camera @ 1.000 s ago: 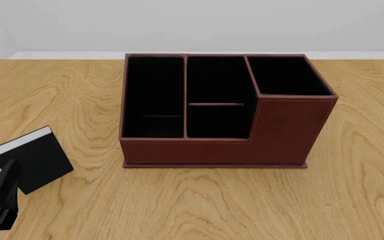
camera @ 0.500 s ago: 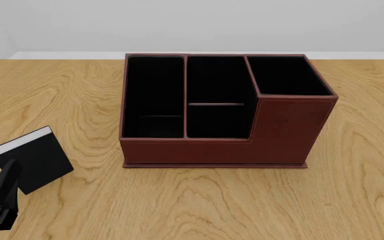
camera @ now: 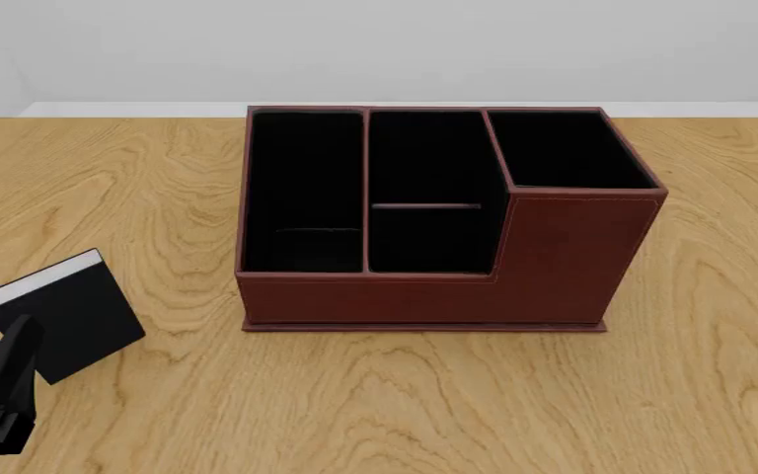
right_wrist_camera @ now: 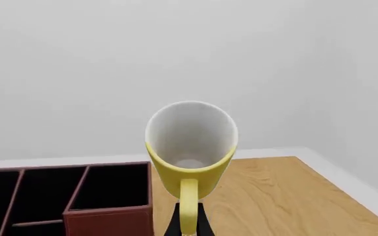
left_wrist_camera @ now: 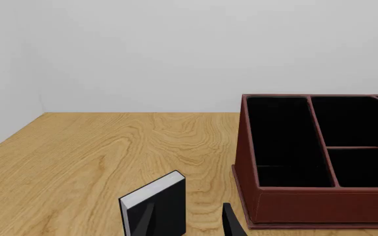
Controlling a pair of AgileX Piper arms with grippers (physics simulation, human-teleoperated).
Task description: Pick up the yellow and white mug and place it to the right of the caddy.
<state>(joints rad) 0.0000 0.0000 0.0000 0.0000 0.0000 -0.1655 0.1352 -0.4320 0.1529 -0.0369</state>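
on the wooden table (camera: 393,405) nothing has shifted over the last second: the large reddish-brown leather-look caddy (camera: 432,286) sits mid-table, the black book with white page edges (camera: 70,316) leans near left, and the left gripper (left_wrist_camera: 189,221) stays low beside it, fingers spread and empty. off to the caddy's right, outside the front view, the right gripper (right_wrist_camera: 187,223) holds the small yellow and white mug (right_wrist_camera: 190,147) by its yellow loop handle, lifted and tilted. judging by this pause, only carrying the mug in toward the caddy's right side, lowering and release remain.
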